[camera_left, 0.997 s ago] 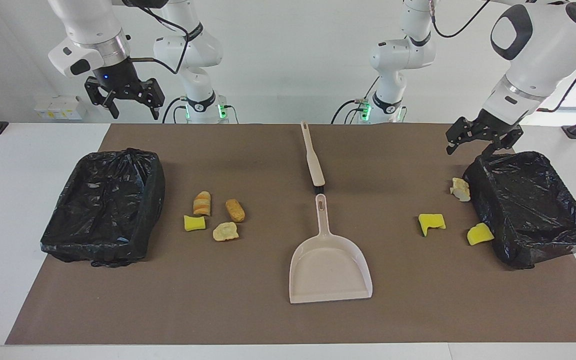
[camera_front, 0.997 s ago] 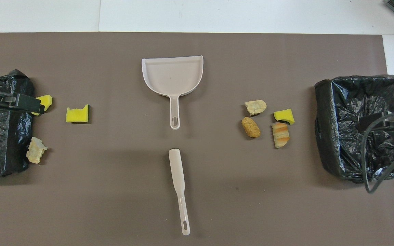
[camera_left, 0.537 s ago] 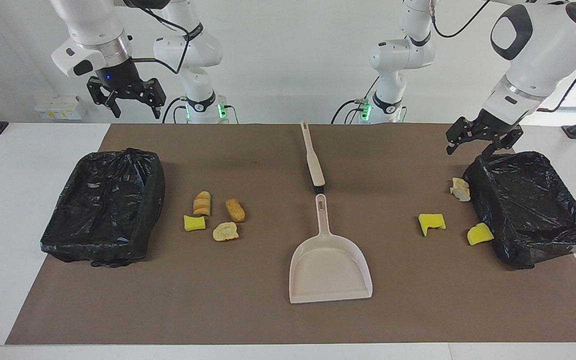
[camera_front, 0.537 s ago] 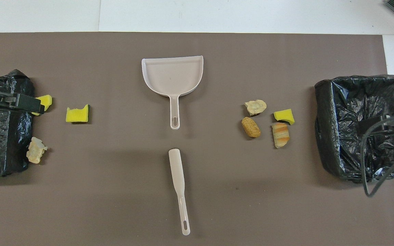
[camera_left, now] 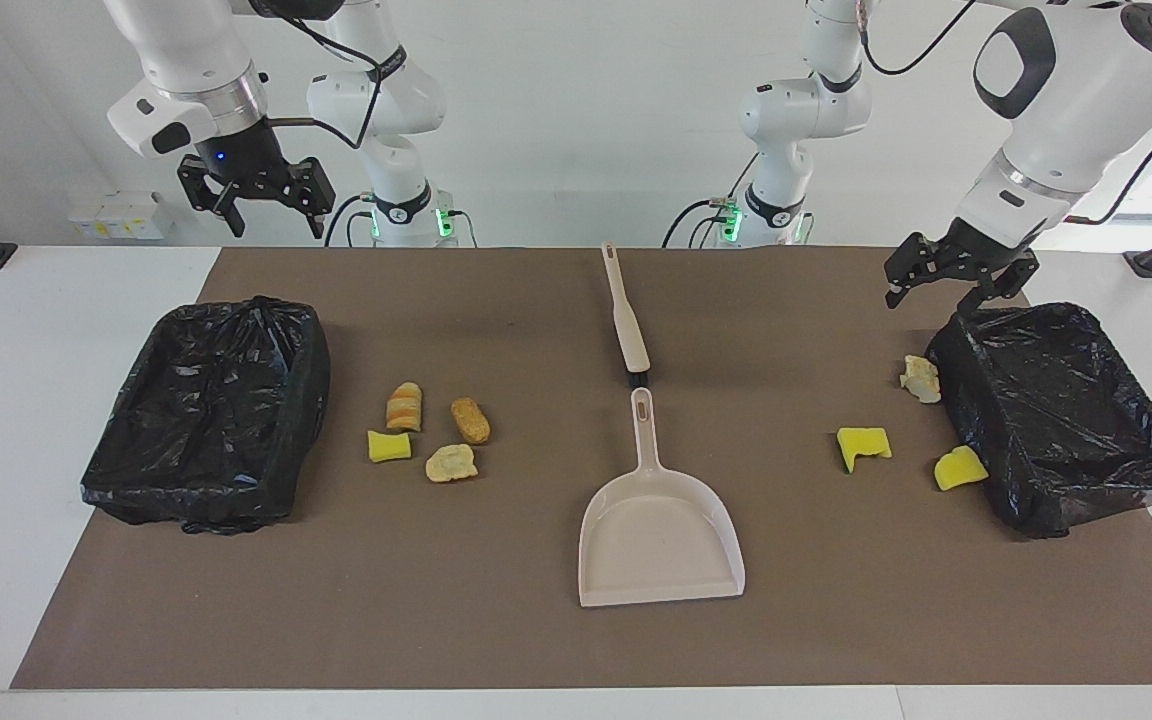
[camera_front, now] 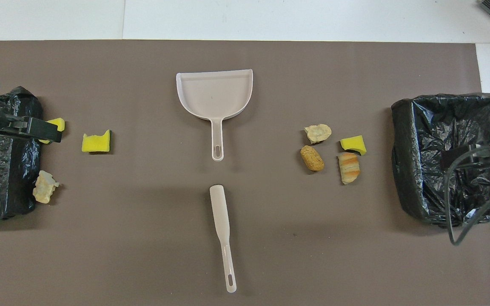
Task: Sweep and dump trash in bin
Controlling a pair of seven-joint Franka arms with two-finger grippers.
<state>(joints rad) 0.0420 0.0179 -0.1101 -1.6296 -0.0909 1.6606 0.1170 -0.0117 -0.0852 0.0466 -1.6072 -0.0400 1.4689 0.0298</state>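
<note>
The trash lies in two groups on the brown mat. Toward the right arm's end are a striped bread chunk [camera_left: 403, 406], a brown chunk [camera_left: 470, 420], a yellow sponge piece [camera_left: 389, 446] and a tan chunk [camera_left: 451, 463]. Toward the left arm's end are a pale chunk [camera_left: 921, 379] and two yellow sponge pieces [camera_left: 863, 446] [camera_left: 960, 467]. A black-lined bin [camera_left: 206, 420] stands at the right arm's end, another bin [camera_left: 1066, 420] at the left arm's. My right gripper [camera_left: 274, 222] hangs open high over its bin. My left gripper [camera_left: 936, 298] is open over its bin's edge.
A beige dustpan [camera_left: 659, 540] lies mid-mat with its handle toward the robots. The beige brush [camera_left: 626, 315] lies in line with it, nearer to the robots. Bare white table [camera_left: 36, 300] borders the mat [camera_front: 143, 238] at both ends.
Both grippers have drifted slightly toward the middle of the table. Nothing on the mat has moved.
</note>
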